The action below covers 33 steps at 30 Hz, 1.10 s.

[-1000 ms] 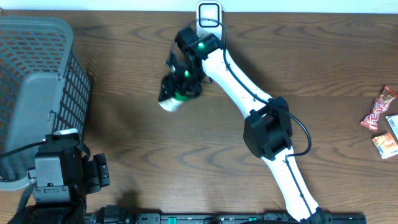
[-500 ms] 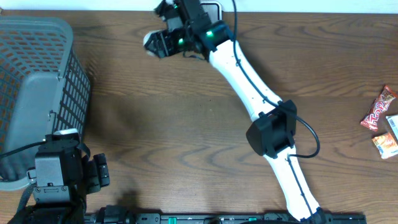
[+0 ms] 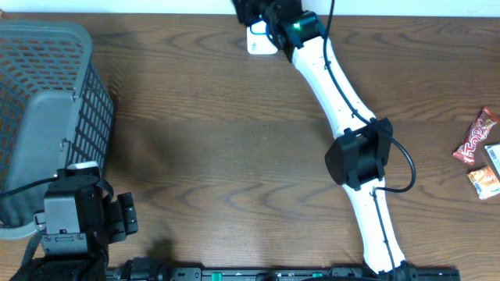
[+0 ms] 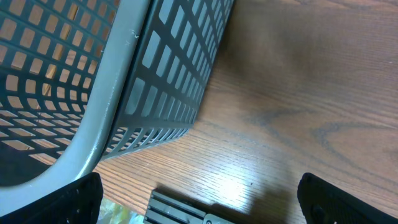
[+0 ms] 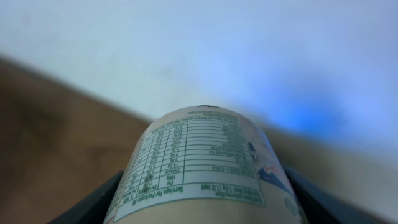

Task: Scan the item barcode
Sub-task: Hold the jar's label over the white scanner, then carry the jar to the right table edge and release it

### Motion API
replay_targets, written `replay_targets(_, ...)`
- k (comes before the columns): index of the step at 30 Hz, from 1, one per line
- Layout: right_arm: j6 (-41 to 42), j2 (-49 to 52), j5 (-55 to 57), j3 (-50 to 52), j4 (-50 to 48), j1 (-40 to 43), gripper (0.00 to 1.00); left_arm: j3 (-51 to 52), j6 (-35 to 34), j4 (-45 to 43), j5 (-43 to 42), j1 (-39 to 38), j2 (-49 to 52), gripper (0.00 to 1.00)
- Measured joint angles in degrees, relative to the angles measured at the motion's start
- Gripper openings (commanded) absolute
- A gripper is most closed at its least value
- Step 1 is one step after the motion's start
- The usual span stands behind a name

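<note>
**The right arm holds a round tub up to the scanner at 12 o'clock.**

The right gripper (image 5: 208,202) squeezes the tub (image 5: 199,155) from both sides, so its printed side faces out. I think this helps the small white scanner (image 3: 260,43) read it. The tub is smooth and round, with tiny green words on cream paper. No barcode shows from here. The left gripper (image 4: 199,196) rests wide open and empty at 7 o'clock, near the grey plastic basket (image 3: 98,117) full of square holes. The table (image 3: 234,156) is brown wavy wood.
</note>
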<state>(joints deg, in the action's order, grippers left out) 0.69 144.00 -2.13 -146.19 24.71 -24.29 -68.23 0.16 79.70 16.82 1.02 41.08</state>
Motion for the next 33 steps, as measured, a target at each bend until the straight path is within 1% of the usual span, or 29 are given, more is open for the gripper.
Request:
replay_targets(8,-0.81,0.00,2.38,9.99,-14.43,2.08,0.63,0.00,0.00,0.00,0.00,0.00,0.00,0.98)
replay_targets(14,-0.96,0.02,3.06,14.62,-23.61,2.32,0.61,0.00,0.00,-0.02,0.00,0.00,0.00,0.98)
replay_targets(18,-0.92,0.39,3.15,16.15,-25.97,2.32,0.61,0.00,0.00,-0.02,0.00,0.00,0.00,0.98)
replay_targets(23,-0.70,3.85,3.96,16.20,-29.11,2.32,0.62,0.00,0.00,0.00,0.00,0.00,0.00,0.98)
replay_targets(29,0.35,7.50,4.63,17.29,-28.13,2.29,0.62,0.00,0.00,0.02,0.00,-0.02,0.00,0.98)
replay_targets(33,0.68,7.80,4.74,17.35,-27.39,2.14,0.65,0.00,0.00,0.00,0.00,0.00,0.00,0.98)
